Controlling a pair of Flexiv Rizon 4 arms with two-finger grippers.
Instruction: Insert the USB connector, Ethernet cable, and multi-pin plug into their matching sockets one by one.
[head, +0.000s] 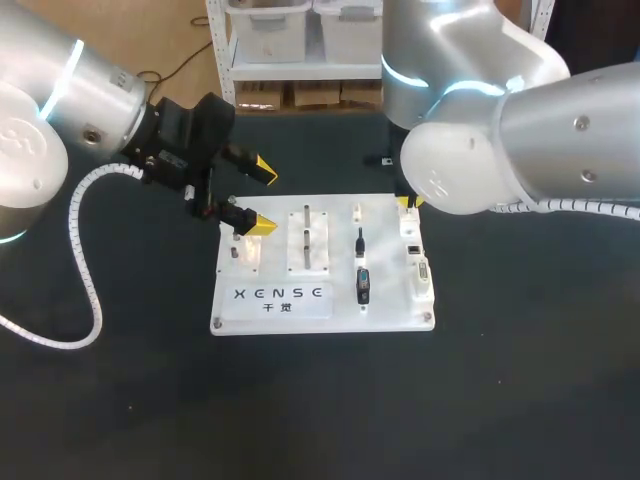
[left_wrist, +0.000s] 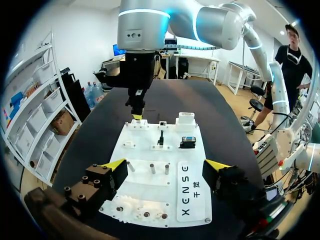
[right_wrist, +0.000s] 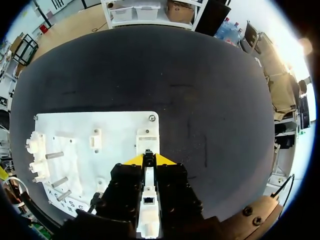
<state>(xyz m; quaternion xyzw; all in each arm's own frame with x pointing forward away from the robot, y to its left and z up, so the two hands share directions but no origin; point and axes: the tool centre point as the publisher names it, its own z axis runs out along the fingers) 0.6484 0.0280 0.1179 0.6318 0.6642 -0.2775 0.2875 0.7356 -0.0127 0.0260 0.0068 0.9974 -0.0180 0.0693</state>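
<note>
The white socket board (head: 385, 312) lies mid-table. On it lie a black cable plug (head: 360, 243) and a black multi-pin plug (head: 363, 285); white socket blocks (head: 415, 262) line its right edge. My right gripper (head: 408, 203) stands over the board's far right corner. In the right wrist view its fingers (right_wrist: 149, 160) are shut on a small dark USB connector (right_wrist: 148, 156), right at a white socket block (right_wrist: 147, 141). My left gripper (head: 260, 197) hangs open over the board's left side, its fingers (left_wrist: 166, 165) wide apart and holding nothing.
Metal pegs (left_wrist: 150, 168) and white gear pieces (left_wrist: 135, 203) stand on the left part of the board (left_wrist: 150, 187). Dark table surface surrounds the board on all sides. My right arm's bulk hides the table's far right in the head view.
</note>
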